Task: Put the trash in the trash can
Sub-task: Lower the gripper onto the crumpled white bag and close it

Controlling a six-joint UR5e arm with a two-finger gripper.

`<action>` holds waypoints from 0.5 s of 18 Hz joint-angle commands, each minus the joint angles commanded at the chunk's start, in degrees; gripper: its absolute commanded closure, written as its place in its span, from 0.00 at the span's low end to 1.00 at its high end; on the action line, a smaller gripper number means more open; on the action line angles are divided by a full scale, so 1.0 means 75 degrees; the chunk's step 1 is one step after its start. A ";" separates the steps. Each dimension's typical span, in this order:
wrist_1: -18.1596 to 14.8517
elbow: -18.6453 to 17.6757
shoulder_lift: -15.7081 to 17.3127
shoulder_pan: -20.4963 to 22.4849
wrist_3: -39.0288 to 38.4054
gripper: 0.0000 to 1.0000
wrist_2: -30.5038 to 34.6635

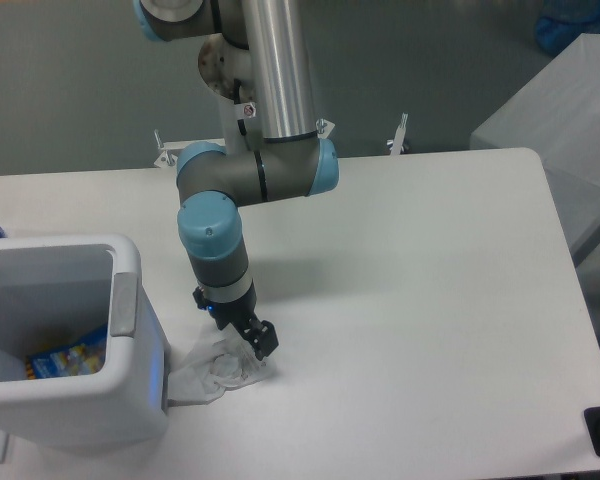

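One wrapper (215, 370) lies on the worktop (430, 300) just beside the bin (130, 400), not yet binned. The lowered claw (242, 345) does not pinch it yet; lifting and dropping remain.

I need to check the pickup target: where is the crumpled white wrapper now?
The crumpled white wrapper lies on the table, low and left of centre, beside the trash can, right under the gripper.

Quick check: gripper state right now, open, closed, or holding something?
Gripper: down on the crumpled wrapper beside the trash can; open.
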 joint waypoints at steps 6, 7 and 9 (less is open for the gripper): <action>-0.0012 0.0082 0.0000 0.0000 -0.0316 0.99 0.0000; -0.0012 0.0082 0.0023 0.0012 -0.0317 1.00 0.0000; -0.0012 0.0128 0.0047 0.0035 -0.0293 1.00 0.0000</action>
